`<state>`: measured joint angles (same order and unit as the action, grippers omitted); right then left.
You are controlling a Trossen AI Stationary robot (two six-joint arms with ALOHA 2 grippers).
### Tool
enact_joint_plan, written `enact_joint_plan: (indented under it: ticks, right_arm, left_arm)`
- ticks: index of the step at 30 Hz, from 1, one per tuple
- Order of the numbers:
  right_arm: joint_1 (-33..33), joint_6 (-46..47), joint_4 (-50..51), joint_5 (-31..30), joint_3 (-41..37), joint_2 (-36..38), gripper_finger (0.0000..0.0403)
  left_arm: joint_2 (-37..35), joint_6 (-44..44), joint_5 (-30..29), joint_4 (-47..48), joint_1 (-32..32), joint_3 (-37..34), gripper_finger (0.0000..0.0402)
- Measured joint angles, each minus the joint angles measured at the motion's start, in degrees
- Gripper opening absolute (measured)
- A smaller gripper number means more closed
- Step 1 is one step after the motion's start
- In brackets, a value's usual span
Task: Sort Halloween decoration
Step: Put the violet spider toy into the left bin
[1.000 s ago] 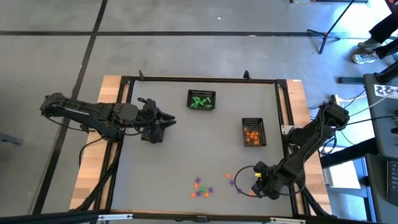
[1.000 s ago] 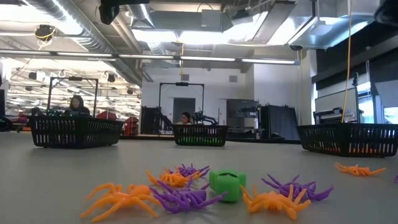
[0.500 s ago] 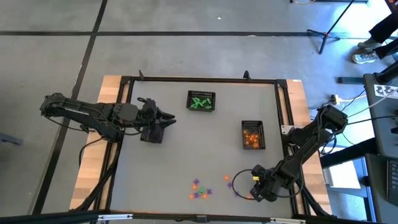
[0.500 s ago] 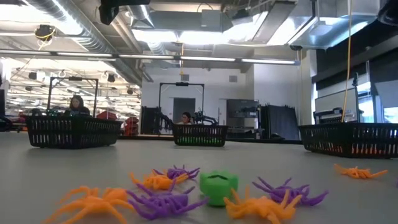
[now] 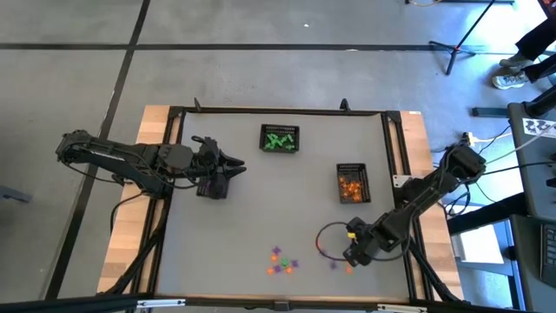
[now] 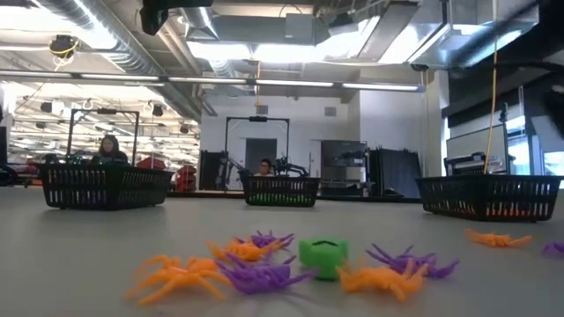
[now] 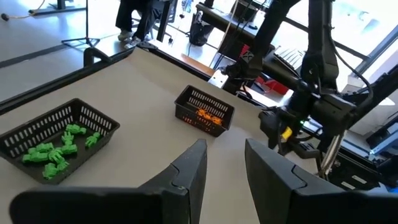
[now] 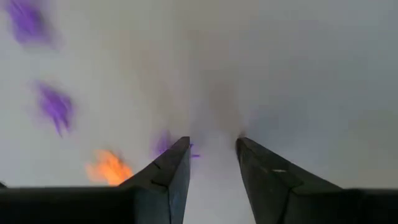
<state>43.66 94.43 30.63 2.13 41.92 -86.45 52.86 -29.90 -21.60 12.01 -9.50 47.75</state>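
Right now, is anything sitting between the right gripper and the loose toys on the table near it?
Nothing visible. The right gripper hangs open just above the bare table, with a purple toy and an orange toy lying right beside its fingers. The left gripper waits far off.

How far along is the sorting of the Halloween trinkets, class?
Done: green trinkets fill one basket, orange ones another. In hand: the right pincer, open and empty, is down by the loose pile. Left: purple, orange and one green piece. The left pincer waits, open.
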Motion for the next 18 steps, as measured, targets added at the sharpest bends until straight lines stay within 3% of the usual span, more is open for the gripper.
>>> enact_joint_plan:
  ticks: [9,18]
  right_arm:
    - [3.5,0.93,2.21,-7.96,2.41,6.58,0.0138]
    - [8.87,7.56,0.44,-8.05,2.44,0.11,0.0138]
  left_arm:
    - [0.0,-1.04,0.15,0.0,-0.02,0.0,0.0102]
    - [0.0,-0.39,-0.39,0.15,-0.02,0.0,0.0102]
